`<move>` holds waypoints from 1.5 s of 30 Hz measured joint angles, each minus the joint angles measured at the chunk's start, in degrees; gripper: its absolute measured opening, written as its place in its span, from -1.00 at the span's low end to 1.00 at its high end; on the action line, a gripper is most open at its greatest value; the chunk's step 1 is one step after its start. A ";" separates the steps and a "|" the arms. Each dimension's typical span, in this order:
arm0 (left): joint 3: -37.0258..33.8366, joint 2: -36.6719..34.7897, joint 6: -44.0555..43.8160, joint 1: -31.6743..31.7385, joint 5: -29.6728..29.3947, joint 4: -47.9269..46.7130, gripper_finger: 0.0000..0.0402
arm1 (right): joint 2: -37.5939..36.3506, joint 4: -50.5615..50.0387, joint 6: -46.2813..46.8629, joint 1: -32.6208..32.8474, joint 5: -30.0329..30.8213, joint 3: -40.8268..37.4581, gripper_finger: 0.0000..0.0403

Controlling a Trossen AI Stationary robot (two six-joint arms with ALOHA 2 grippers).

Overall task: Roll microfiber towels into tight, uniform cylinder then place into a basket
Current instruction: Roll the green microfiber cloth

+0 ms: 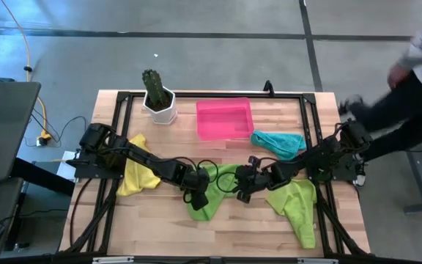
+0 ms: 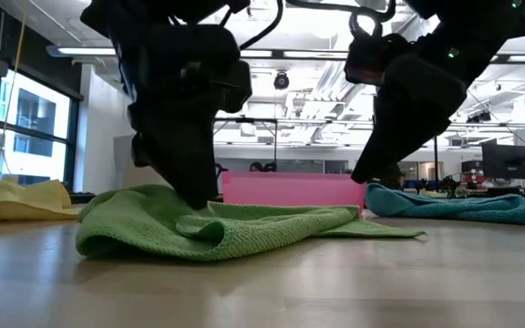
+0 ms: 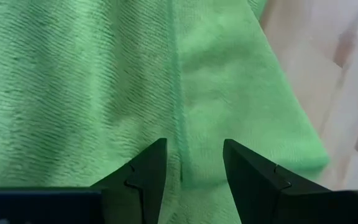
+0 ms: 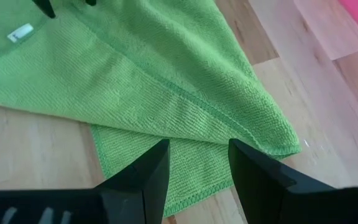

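A lime green towel lies crumpled on the table's middle (image 1: 209, 209) (image 2: 244, 228), partly folded over itself. My left gripper (image 1: 196, 196) (image 3: 194, 168) stands open on the towel's left part. My right gripper (image 1: 242, 192) (image 4: 199, 168) hangs open just above the towel's right corner (image 4: 272, 134), touching nothing. The pink basket (image 1: 224, 117) stands at the far middle. A teal towel (image 1: 278, 141) lies to the basket's right, a second lime green towel (image 1: 295, 205) under my right arm, and a yellow towel (image 1: 138, 172) under my left arm. My left gripper comes down steeply from above and from the table's left. Its open fingertips (image 2: 194, 196) reach the towel's upper layer, one on each side of a stitched hem line (image 3: 180, 124). Nothing is pinched between them. The towel lies slack on the table.
A white pot with a green cactus (image 1: 158, 99) stands at the far left, beside the basket. A person (image 1: 416, 66) is beyond the table's far right corner. Bare wood (image 1: 160, 227) shows along the near edge.
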 joint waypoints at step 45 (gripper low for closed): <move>0.03 3.18 5.23 -1.68 6.90 11.06 -0.95 | 0.02 -0.44 0.01 0.04 0.70 -0.02 -0.22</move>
